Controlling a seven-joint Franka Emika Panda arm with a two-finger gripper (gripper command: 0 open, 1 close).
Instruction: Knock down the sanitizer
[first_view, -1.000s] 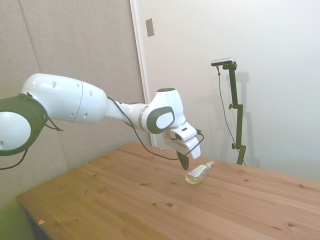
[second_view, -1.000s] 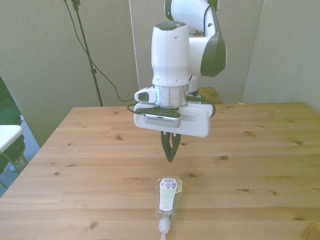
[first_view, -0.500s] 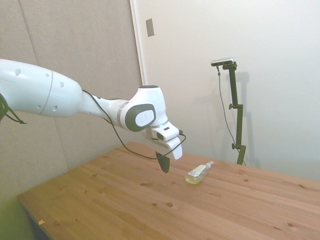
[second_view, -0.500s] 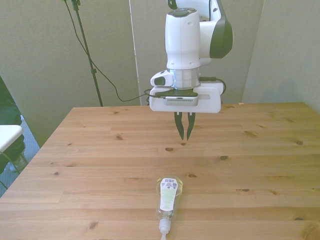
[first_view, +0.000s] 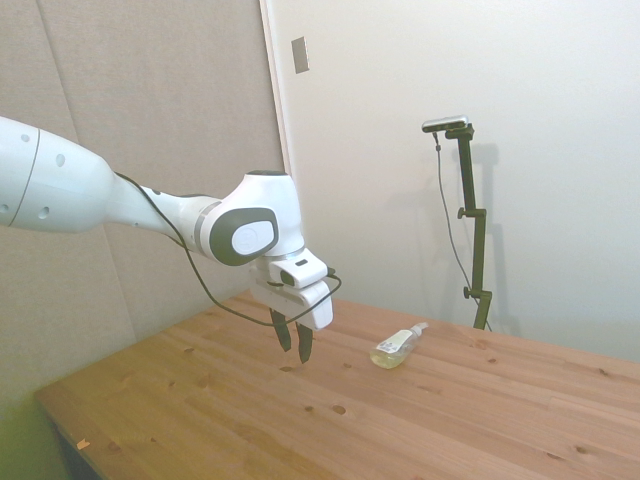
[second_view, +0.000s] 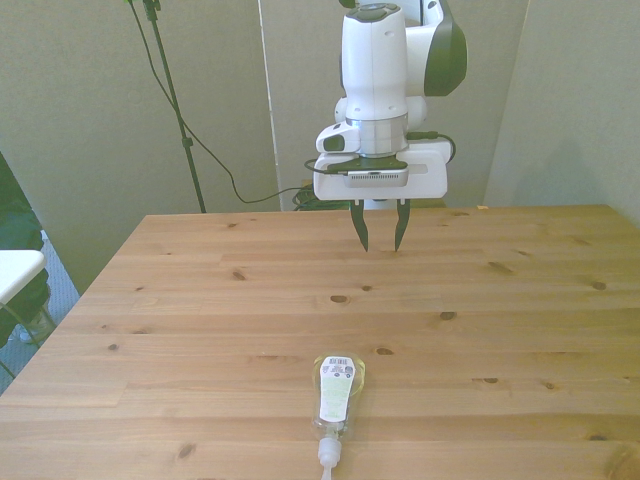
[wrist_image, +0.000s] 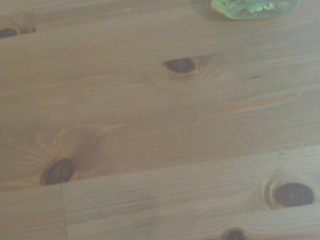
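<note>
Tool (second_view: 379, 230) released, hanging empty above the surface (second_view: 520, 300), well apart from the bottle (second_view: 335, 392). Bottle lying flat near the camera-side edge, already toppled. Best kept clear; no further push needed.

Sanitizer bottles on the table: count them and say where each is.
1. The sanitizer lies on its side near the table's near edge in the front view, apart from the open gripper. No other is visible.

The sanitizer (first_view: 395, 348) lies on its side on the table (first_view: 480, 420), apart from the gripper (first_view: 292, 343), jaws parted
</note>
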